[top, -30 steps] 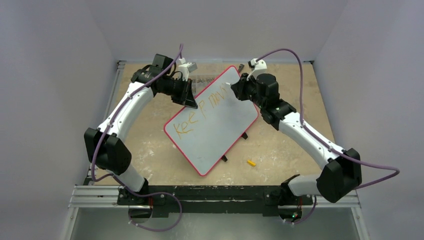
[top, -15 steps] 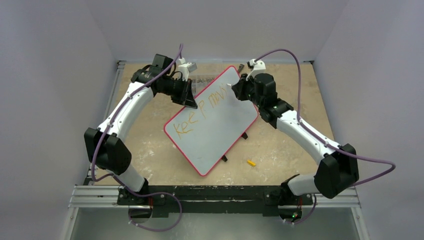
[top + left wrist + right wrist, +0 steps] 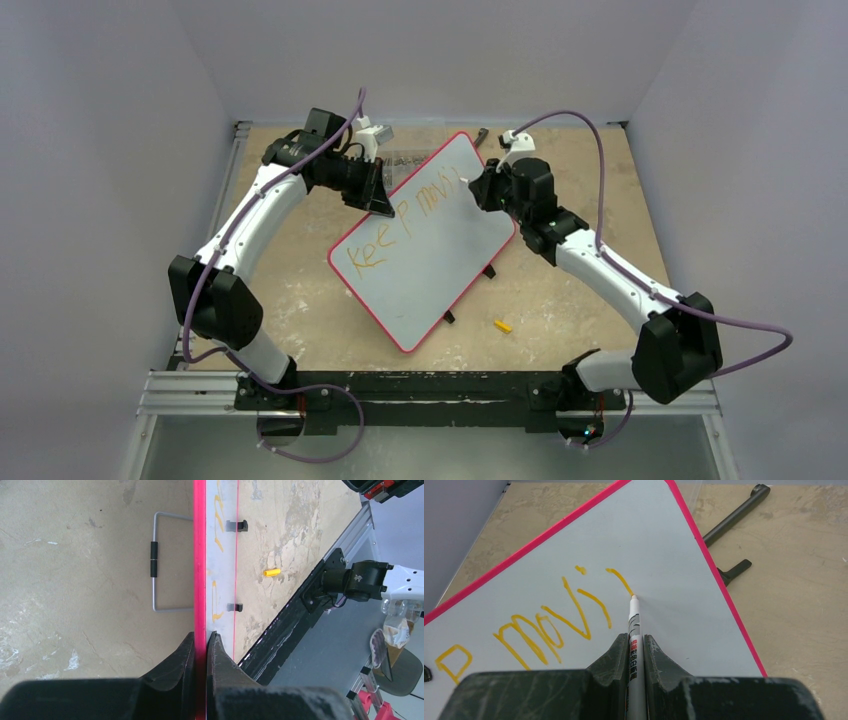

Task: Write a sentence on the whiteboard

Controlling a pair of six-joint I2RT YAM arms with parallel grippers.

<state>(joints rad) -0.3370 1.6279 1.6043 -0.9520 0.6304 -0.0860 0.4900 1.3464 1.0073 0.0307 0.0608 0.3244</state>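
Note:
The whiteboard lies tilted at mid-table, pale surface in a thin red frame. Orange lettering reads "keep movi", with a fresh short stroke after the "i". My left gripper is shut on the board's upper left frame edge, one finger on each side. My right gripper is shut on a slim white marker. The marker's tip touches the board at the end of that stroke.
A small yellow marker cap lies on the tabletop near the right arm. Black feet stick out from the board's lower right edge. A wire stand lies behind the board, and a black bar lies past its far corner.
The right gripper has carried the marker a little rightward across the board, laying a new stroke after the "i". The left arm and the board have not moved.

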